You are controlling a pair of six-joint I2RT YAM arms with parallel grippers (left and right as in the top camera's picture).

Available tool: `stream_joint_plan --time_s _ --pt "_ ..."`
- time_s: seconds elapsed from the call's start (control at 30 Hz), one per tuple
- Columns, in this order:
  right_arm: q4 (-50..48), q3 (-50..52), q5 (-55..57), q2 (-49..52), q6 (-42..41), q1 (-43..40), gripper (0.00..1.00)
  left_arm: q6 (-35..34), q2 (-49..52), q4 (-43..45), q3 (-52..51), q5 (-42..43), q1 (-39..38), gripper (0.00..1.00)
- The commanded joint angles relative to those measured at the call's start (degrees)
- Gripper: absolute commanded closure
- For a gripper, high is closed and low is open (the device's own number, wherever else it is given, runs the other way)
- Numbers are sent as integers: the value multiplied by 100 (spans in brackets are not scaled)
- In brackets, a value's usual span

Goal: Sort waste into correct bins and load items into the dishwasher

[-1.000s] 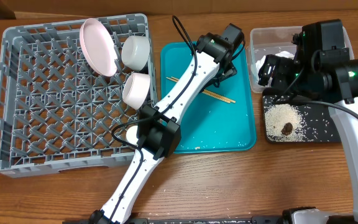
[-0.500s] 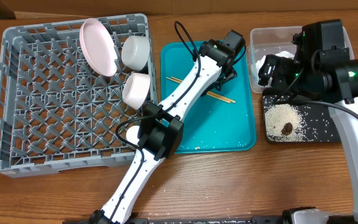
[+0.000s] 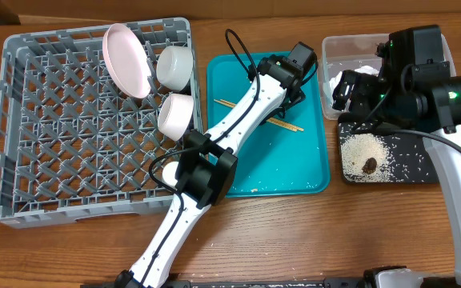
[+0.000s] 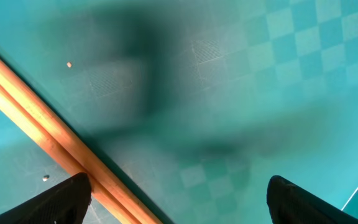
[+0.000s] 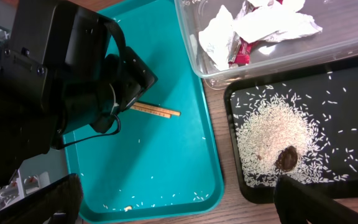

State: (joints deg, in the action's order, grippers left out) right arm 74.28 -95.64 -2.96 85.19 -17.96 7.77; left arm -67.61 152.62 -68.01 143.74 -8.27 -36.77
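Two wooden chopsticks (image 3: pixel 279 122) lie on the teal tray (image 3: pixel 294 164). My left gripper (image 3: pixel 293 94) is open and low over them. In the left wrist view the chopsticks (image 4: pixel 42 127) run past the left finger of my left gripper (image 4: pixel 179 205). My right gripper (image 3: pixel 349 90) is open and empty, hovering over the clear tub (image 3: pixel 334 46) and black tray (image 3: pixel 422 174). Crumpled wrappers (image 5: pixel 253 28) lie in the tub. Rice (image 5: pixel 272 134) and a brown lump (image 5: pixel 286 158) lie in the black tray. A pink plate (image 3: pixel 126 60) and two bowls (image 3: pixel 174 66) (image 3: pixel 174 114) stand in the grey rack (image 3: pixel 22 120). The cup is out of view.
A few loose rice grains (image 5: pixel 166 196) lie along the teal tray's front edge. The left arm stretches diagonally from the table's front across the rack's right corner. Bare wood table shows around the rack and trays.
My left gripper has shifted slightly right and lower over the chopsticks. The right arm has not moved.
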Motion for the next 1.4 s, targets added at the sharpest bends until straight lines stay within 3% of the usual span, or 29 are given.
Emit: stream_joint_plan --time_s 0.0,0.57,0.87,1.07,1.37 --pt "-24 -109 35 -26 33 0 0 -140 302 35 -378 385 -37 10" --pt "-24 -109 35 -26 33 0 0 -94 302 -424 -378 992 39 9" --pt "-24 -107 35 -26 33 0 0 769 295 -551 181 1539 304 8" --pt "-24 -109 35 -26 33 0 0 1364 293 -570 1169 1222 343 2" --pt "-24 -109 35 -26 33 0 0 1014 295 -175 1193 610 337 5"
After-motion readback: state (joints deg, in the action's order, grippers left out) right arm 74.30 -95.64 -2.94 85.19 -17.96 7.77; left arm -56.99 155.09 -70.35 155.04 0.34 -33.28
